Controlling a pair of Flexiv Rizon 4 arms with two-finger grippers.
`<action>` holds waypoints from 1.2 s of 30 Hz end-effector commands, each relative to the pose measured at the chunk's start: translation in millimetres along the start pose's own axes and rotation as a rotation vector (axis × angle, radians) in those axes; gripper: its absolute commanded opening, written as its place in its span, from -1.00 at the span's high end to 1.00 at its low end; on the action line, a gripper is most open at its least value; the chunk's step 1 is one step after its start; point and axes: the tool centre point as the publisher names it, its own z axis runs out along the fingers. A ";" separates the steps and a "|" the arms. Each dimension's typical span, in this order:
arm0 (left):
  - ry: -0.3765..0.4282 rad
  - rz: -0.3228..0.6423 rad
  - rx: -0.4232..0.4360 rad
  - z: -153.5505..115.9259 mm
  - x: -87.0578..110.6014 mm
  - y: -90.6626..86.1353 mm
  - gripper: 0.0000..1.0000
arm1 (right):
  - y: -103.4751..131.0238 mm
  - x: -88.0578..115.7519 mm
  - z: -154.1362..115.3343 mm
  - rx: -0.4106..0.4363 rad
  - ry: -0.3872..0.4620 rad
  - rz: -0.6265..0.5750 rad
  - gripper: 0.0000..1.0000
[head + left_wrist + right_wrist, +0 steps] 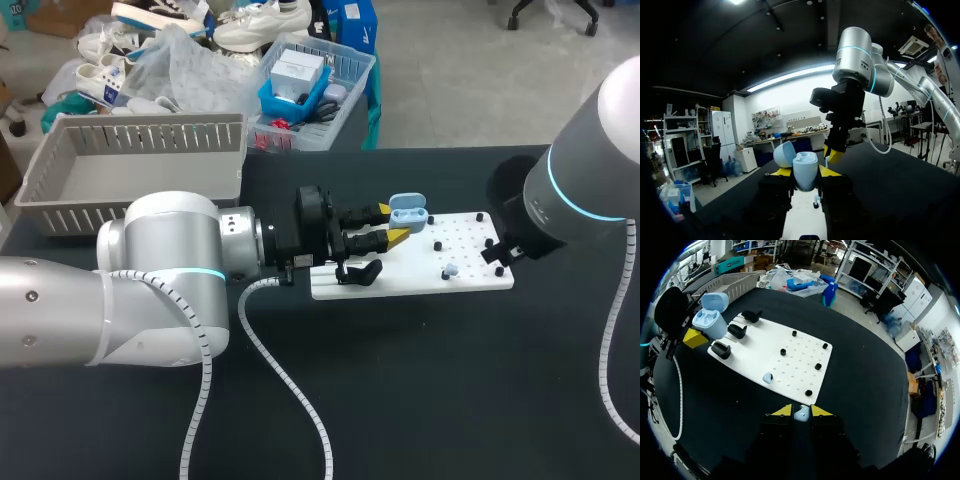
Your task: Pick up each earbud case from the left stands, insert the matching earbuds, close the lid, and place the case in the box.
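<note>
My left gripper [392, 224] pinches the open case [408, 213]; my right gripper [801, 411] pinches one earbud [801, 414]. The second earbud [452, 270] lies at the case's 5 o'clock. Inserting, closing and boxing remain.

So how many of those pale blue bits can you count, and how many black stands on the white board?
Pale blue earbud case: 1
Pale blue earbuds: 2, one earbud in the right hand
Black stands: 3
Total: 6
</note>
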 end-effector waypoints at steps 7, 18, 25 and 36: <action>-0.002 0.001 -0.004 0.2 0.5 -0.5 1.00 | 3.0 18.0 -16.6 0.094 0.047 0.228 1.00; -0.002 0.001 -0.004 0.2 0.5 -0.5 1.00 | 21.2 20.5 -47.3 0.151 0.117 0.486 1.00; -0.002 0.001 -0.004 0.2 0.5 -0.5 1.00 | 40.3 0.9 -70.7 0.197 0.095 0.515 1.00; -0.002 0.001 -0.004 0.2 0.5 -0.5 1.00 | 58.2 -37.1 -98.1 0.193 0.110 0.638 1.00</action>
